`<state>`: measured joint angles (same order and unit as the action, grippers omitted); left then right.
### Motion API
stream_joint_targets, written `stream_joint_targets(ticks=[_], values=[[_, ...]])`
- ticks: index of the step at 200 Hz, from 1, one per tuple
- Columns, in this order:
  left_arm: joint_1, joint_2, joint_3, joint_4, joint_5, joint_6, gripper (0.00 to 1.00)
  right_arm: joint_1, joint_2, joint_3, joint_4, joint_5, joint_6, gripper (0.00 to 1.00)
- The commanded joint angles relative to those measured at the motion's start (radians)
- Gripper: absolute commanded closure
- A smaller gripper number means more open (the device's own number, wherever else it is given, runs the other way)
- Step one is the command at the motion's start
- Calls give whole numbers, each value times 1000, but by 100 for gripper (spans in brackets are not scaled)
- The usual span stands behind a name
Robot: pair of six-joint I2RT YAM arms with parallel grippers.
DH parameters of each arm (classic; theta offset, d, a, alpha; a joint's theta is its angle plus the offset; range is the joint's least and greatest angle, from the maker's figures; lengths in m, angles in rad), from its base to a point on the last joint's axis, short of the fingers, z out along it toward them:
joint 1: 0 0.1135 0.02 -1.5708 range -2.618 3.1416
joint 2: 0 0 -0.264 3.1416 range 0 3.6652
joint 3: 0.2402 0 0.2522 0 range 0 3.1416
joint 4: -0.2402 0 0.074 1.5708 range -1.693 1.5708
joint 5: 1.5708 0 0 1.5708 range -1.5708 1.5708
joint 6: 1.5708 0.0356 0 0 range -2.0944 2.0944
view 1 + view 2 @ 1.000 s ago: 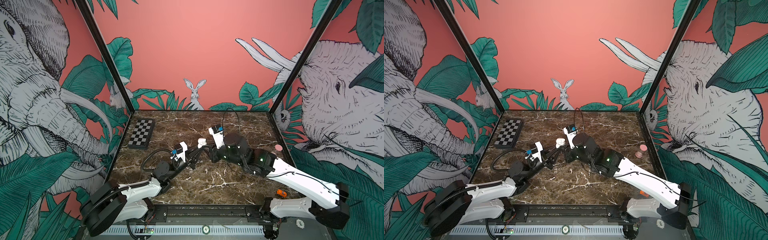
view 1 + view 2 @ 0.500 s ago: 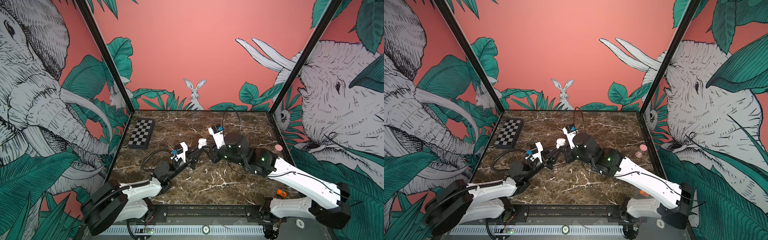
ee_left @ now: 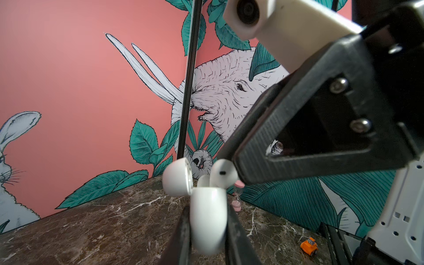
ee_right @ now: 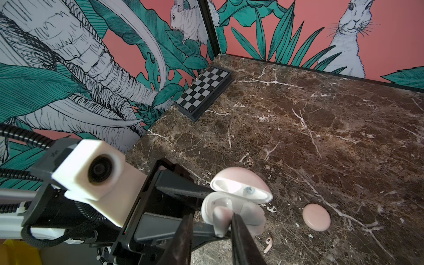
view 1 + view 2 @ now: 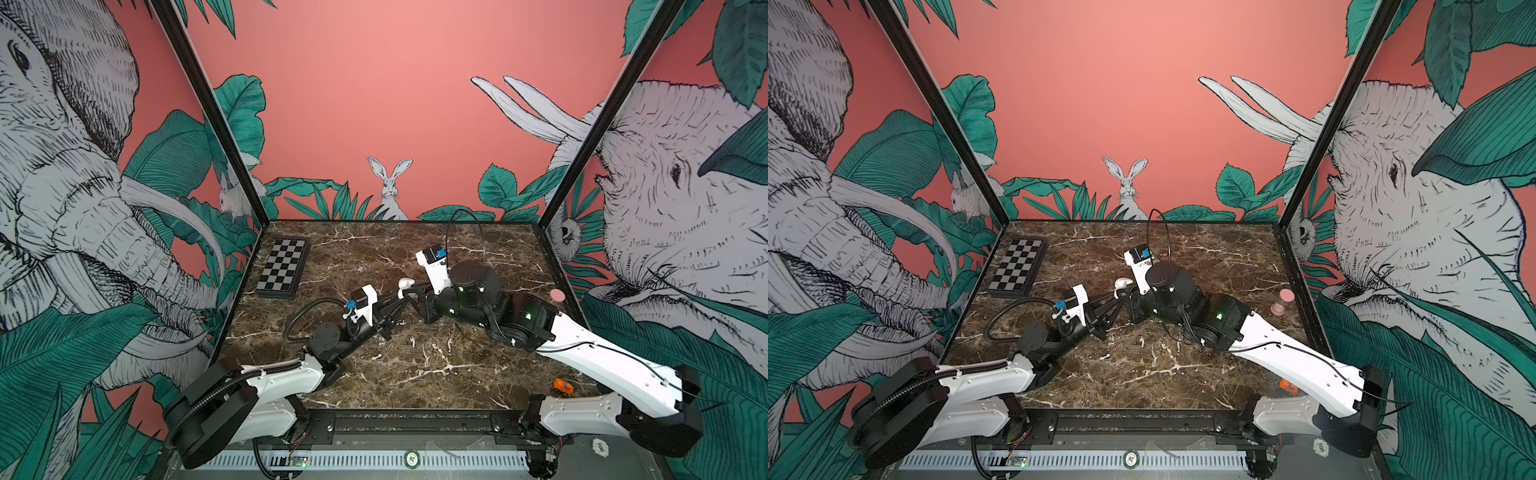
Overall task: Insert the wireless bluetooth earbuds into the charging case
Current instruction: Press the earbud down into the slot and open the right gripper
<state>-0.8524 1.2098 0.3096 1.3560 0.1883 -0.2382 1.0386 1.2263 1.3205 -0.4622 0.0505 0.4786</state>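
Note:
My left gripper [image 3: 208, 211] is shut on the white charging case [image 3: 206, 229], held above the marble with its lid [image 3: 176, 180] hinged open. In both top views the case [image 5: 405, 284] [image 5: 1122, 283] shows between the two arms at mid-table. From the right, my right gripper [image 4: 212, 218] is part open at one of the earbuds [image 4: 221, 218]. That earbud's bulb [image 3: 223, 175] sits at the case's open mouth. A second earbud [image 4: 268, 244] lies loose on the marble below the case.
A pink round puck [image 4: 316, 216] rests on the marble near the loose earbud. A chessboard [image 5: 282, 268] lies at the back left. A pink hourglass [image 5: 556, 296] stands by the right wall, and an orange toy car [image 5: 563, 387] sits at the front right.

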Motion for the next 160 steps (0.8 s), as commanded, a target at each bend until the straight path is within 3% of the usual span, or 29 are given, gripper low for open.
stream_joint_targets(ticks=[1,160], values=[[-5,-3,11,47,13,10,100,-3,7,23,15,-11,-8,71],[-6,-18,7,46,33,25,100,-1,7,34,25,-30,6,72]])
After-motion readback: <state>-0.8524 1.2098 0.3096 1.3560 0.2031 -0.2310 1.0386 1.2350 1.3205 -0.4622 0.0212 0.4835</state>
